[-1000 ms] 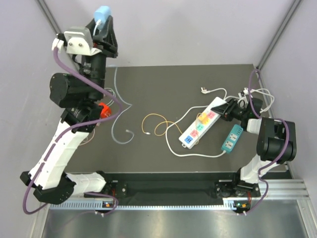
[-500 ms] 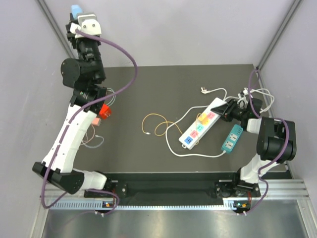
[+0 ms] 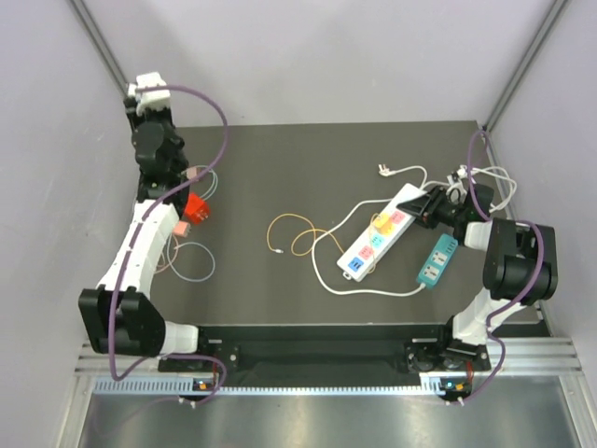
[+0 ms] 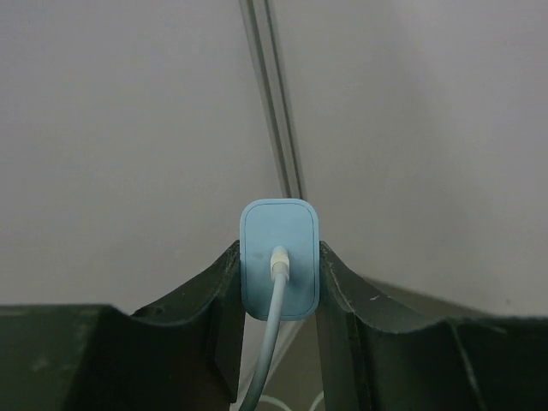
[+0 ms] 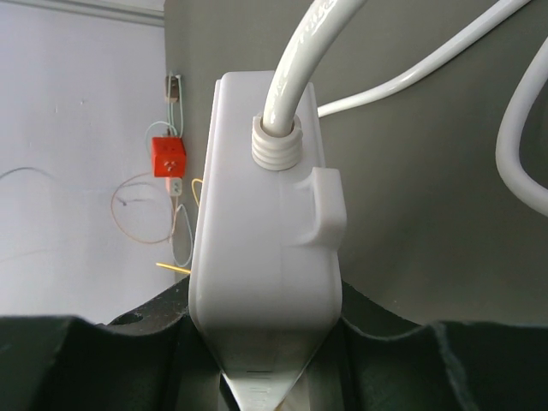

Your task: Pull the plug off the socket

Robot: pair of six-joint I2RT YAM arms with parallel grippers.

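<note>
Left jaws clenched on plug [image 4: 279,270] beside far-left table [image 3: 298,159] corner; right jaws clamped on socket strip [image 5: 265,214].

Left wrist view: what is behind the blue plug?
Behind the blue plug, clamped in the left hand, are the grey wall and a metal frame post. Its prong side faces away, unseen.

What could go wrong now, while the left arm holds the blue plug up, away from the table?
1. The left gripper pinches the blue plug only by its sides, so the hanging cable could drag it out.
2. The right gripper clamps the white power strip only at its cord end, so the strip might swivel on the table.
</note>
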